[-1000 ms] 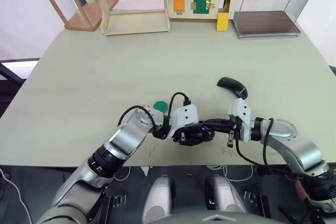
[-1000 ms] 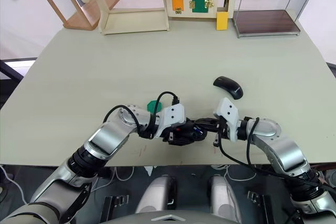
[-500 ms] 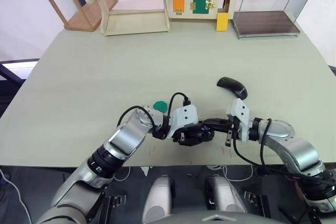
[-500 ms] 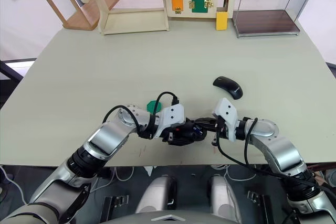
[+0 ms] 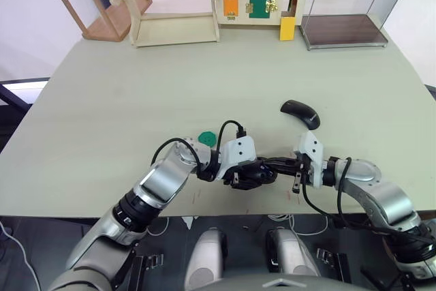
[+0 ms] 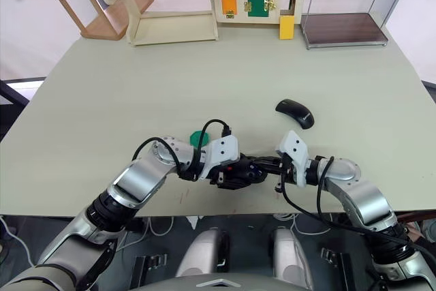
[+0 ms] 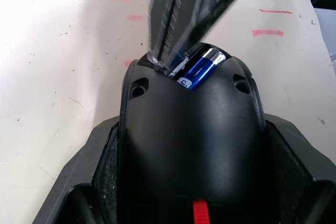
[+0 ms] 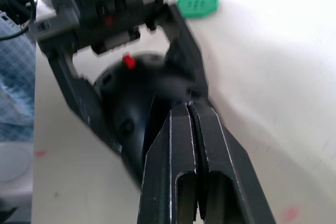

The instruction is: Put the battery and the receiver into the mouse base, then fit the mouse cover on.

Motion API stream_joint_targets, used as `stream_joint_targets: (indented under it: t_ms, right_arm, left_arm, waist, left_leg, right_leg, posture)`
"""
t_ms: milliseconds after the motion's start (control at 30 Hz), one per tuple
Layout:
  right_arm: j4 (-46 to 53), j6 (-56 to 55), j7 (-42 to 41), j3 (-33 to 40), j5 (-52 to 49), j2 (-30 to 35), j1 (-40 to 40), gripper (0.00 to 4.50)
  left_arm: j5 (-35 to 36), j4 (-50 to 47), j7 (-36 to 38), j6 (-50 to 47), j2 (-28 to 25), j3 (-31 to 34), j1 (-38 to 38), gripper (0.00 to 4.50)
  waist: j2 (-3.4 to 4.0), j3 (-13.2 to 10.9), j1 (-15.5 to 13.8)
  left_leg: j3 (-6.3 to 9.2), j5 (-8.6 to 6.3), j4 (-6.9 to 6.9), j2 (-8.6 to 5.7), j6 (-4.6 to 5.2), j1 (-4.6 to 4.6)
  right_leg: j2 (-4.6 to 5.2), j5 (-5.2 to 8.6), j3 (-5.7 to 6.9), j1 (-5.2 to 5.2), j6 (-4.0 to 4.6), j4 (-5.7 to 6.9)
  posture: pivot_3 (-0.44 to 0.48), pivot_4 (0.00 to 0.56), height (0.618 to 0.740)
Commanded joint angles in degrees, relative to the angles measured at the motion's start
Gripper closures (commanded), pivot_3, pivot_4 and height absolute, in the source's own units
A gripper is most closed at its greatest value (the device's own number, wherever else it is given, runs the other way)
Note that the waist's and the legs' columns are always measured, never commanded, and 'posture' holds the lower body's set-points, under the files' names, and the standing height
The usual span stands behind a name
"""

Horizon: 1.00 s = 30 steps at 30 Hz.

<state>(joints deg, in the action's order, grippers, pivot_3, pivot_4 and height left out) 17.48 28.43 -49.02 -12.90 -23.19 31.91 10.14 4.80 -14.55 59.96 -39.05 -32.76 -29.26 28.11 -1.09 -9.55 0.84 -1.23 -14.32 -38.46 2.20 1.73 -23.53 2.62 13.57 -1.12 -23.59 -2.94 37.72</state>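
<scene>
Gripping the mouse base (image 5: 251, 174) near the table (image 5: 136, 100) edge, the left hand (image 5: 253, 175) clamps it; the right hand (image 5: 272, 163), fingers pressed together, touches the battery (image 7: 202, 68) in its compartment; the mouse cover (image 5: 300, 112) lies apart.

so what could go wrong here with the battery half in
The battery sits tilted in the mouse base, one end still raised, so the shut right gripper pressing on it could jam it crooked or pop it out. A hard push might also twist the base in the left gripper.
</scene>
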Motion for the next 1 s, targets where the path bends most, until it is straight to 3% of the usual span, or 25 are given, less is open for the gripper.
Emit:
stream_joint_targets:
  t_ms: [33,567,767,1000]
  right_arm:
    - [1.0,0.5,-0.3,0.1,-0.2,-0.1,-0.7,4.48]
    - [-1.5,3.4,1.9,-3.1,3.8,-0.1,-1.6,4.48]
    - [-3.3,5.0,2.1,-4.6,5.2,0.3,-0.9,4.48]
    - [-3.7,6.6,2.7,-4.8,4.8,-0.3,-0.7,4.48]
  left_arm:
    - [-0.2,1.9,1.0,-1.8,-1.3,-2.2,-2.2,1.57]
    - [-0.3,2.0,0.7,-1.9,-1.3,-2.2,-2.1,1.57]
    - [-0.3,2.4,0.7,-1.9,-1.1,-2.2,-1.8,1.57]
    - [-0.3,2.5,0.6,-1.9,-1.0,-2.1,-1.5,1.57]
  waist:
    - [-0.02,0.0,0.0]
    - [-0.06,0.2,0.0]
    - [-0.20,0.6,0.1]
    - [-0.23,0.9,0.1]
  left_leg:
    - [0.00,0.00,0.00,0.00,0.00,0.00]
    - [-0.03,0.00,0.00,0.01,0.00,0.08]
    - [-0.05,-0.01,0.14,0.04,0.00,0.71]
    - [-0.02,-0.01,0.14,0.10,0.00,0.80]
  right_leg:
    - [0.00,0.00,0.00,0.00,0.00,0.00]
    - [-0.03,0.01,-0.05,0.01,0.01,0.06]
    - [-0.05,0.21,-0.21,0.44,-0.09,0.06]
    - [-0.13,0.33,-0.26,0.46,0.11,0.13]
  posture:
    - [0.000,0.150,0.740]
    - [0.000,0.150,0.740]
    - [0.000,0.150,0.740]
    - [0.000,0.150,0.740]
